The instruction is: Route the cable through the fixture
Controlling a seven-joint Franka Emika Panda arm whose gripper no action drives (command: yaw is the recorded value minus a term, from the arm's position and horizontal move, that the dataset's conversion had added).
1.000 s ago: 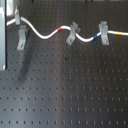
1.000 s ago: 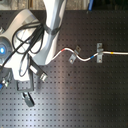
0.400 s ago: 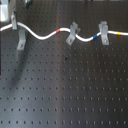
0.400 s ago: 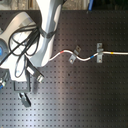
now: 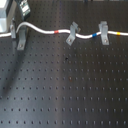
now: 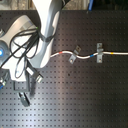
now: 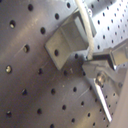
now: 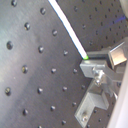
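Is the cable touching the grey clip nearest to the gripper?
Touching. In the first wrist view the white cable lies against the top of the grey clip, with no gap visible; the gripper grips the cable just past it.

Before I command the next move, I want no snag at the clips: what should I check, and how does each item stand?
1. Grip: the gripper has its jaws closed on the cable in both wrist views. Ok.
2. Cable seated in the fixture: in the first exterior view it arcs above the prongs, not in the slot. Not ok.
3. Cable through the slanted clip. Ok.
4. Cable through the clip at the first exterior view's right. Ok.
5. Cable lined up over the fixture's slot: the arm hides it in the second exterior view. Cannot tell.
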